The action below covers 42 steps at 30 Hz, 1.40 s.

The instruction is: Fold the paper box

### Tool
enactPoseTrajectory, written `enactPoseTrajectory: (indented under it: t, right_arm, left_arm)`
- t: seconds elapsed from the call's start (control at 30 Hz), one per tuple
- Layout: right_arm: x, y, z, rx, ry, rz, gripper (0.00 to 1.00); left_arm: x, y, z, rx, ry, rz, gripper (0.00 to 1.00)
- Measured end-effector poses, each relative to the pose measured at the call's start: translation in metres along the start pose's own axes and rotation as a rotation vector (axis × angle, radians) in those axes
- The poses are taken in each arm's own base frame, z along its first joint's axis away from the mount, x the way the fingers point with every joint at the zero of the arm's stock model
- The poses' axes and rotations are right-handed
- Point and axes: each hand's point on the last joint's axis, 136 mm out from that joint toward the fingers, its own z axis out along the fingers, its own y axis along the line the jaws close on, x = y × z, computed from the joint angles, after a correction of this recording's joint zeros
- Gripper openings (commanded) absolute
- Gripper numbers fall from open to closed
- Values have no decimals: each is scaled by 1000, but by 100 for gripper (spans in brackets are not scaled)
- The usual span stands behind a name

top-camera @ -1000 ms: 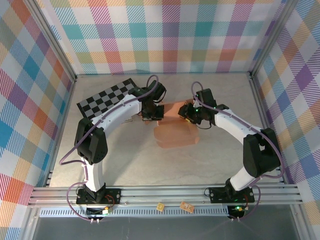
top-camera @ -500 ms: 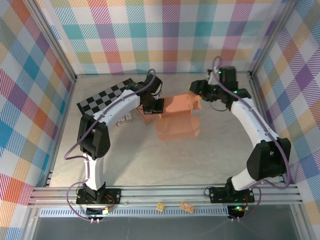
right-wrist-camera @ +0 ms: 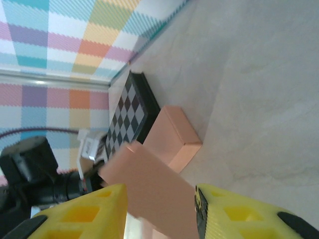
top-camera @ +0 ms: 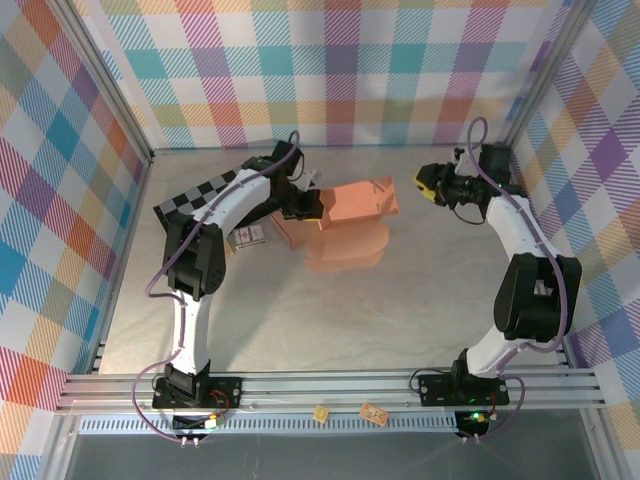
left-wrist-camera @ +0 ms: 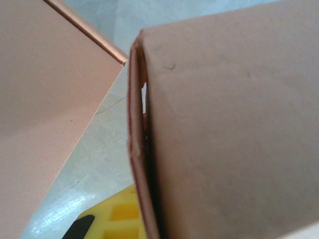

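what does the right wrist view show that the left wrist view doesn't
Right wrist, not left wrist: the black-and-white checkered board, the plaid wall, the left arm, and a separate closed salmon-pink box beside the board. Left wrist, not right wrist: a close look at the dark slit between two layers along the paper box's edge. Both: the box, the pale stone-look table, and that arm's own yellow jaws.
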Motion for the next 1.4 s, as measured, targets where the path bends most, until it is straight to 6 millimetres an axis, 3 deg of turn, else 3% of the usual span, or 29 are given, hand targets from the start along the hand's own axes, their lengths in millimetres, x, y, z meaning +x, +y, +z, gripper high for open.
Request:
enactPoseTrajectory:
  t: [0.17,0.37,0.5,1.1,1.4]
  right_arm:
    - [21,-5,6,-66,74,15,43]
    - [22,17,4,-191,106,-58,39]
    - [27,20,10,-236,144,-65,38]
    - [54,45,26,-310,264,-107,38]
    - [63,53,34,-258,277,-172,40]
  left_arm:
    - [-5,-5,-8,123,14,35,0]
    - [11,-11,-3,188,82,52,0]
    - [14,-11,-1,201,99,52,0]
    - [14,-11,0,199,99,28,0]
    - [15,-12,3,179,104,12,0]
